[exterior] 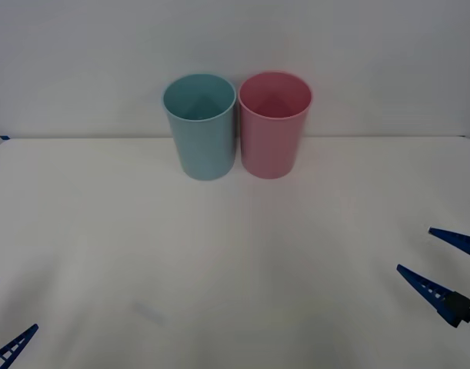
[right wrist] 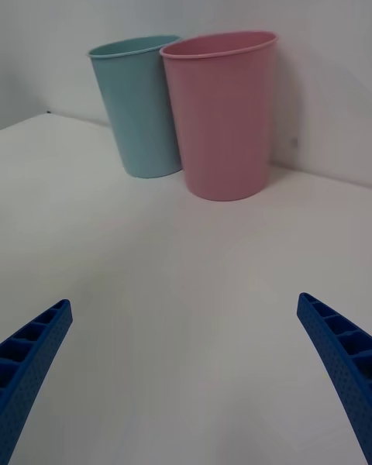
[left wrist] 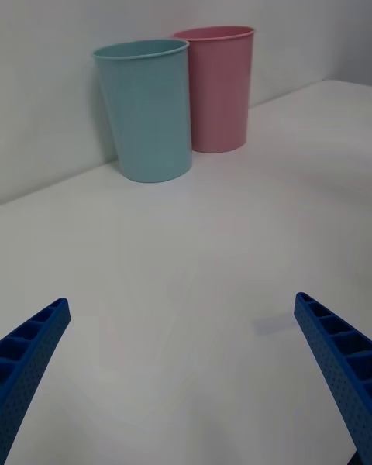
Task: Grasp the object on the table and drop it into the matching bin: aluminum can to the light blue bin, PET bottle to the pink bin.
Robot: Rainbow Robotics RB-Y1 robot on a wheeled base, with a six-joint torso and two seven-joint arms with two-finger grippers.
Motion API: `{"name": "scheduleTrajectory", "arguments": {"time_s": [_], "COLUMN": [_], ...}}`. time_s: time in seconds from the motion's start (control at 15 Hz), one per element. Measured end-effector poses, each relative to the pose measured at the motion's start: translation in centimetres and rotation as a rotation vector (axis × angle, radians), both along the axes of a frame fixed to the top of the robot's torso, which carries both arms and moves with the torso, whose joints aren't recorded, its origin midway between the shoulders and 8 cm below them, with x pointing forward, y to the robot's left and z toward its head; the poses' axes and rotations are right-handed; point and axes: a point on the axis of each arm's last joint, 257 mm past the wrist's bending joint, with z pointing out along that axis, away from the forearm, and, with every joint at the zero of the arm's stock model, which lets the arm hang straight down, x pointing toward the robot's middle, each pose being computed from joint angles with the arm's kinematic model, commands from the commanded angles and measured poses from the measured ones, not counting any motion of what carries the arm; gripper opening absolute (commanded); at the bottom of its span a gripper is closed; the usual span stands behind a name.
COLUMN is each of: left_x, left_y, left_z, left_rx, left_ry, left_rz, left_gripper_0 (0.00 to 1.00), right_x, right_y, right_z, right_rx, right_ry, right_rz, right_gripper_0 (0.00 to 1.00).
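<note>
The light blue bin (exterior: 201, 132) and the pink bin (exterior: 273, 131) stand upright, side by side and touching, at the back middle of the white table (exterior: 235, 254). The blue one is on the left. What I can see of both bins' insides is bare. The object, whether aluminum can or PET bottle, is out of view. My left gripper (exterior: 11, 306) hovers open at the front left corner, and my right gripper (exterior: 415, 248) hovers open at the front right. Both wrist views face the blue bin (right wrist: 143, 108) (left wrist: 151, 112) and the pink bin (right wrist: 225, 116) (left wrist: 221, 89) past open fingers.
A plain white wall rises right behind the bins. A faint pale mark (exterior: 148, 311) lies on the tabletop near the front left. A scrap of blue tape (exterior: 2, 137) marks the table's back left corner.
</note>
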Motion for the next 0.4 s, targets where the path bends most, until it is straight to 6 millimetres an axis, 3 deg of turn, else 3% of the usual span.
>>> {"name": "scheduleTrajectory", "arguments": {"time_s": [0.4], "left_x": [0.0], "left_y": [0.0], "left_z": [0.0], "left_rx": [0.0], "left_ry": [0.0], "left_rz": [0.0], "left_gripper_0": [1.0], "right_x": [-1.21], "right_y": [-0.36], "right_z": [-0.75], "right_rx": [-0.006], "right_ry": [0.022], "right_rz": [0.003], "right_gripper_0": [1.0]}}
